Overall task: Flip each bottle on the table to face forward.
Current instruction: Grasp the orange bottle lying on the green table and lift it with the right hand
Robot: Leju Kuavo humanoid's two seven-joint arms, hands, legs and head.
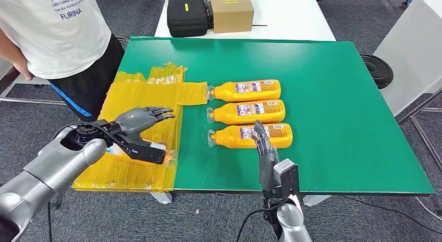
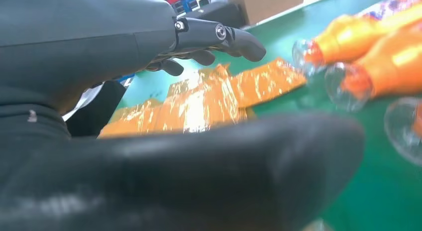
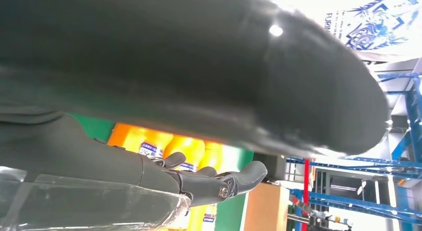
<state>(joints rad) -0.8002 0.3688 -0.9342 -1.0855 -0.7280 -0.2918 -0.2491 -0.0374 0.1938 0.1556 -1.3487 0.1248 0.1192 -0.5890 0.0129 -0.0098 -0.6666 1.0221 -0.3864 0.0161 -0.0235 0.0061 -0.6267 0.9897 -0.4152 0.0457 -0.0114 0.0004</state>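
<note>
Head view: the right hand [image 1: 265, 150] hovers with fingers straight and apart, empty, tips over the nearest bottle [image 1: 251, 136]. Left hand [image 1: 139, 120] hangs released above yellow film [image 1: 130, 96]. Three bottles lie side by side, labels up, on the green table [image 1: 339, 96].

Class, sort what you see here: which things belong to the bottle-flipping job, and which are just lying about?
Job:
far bottle
middle bottle
near bottle
left hand
right hand

Lying about:
yellow film
black case
cardboard box
</note>
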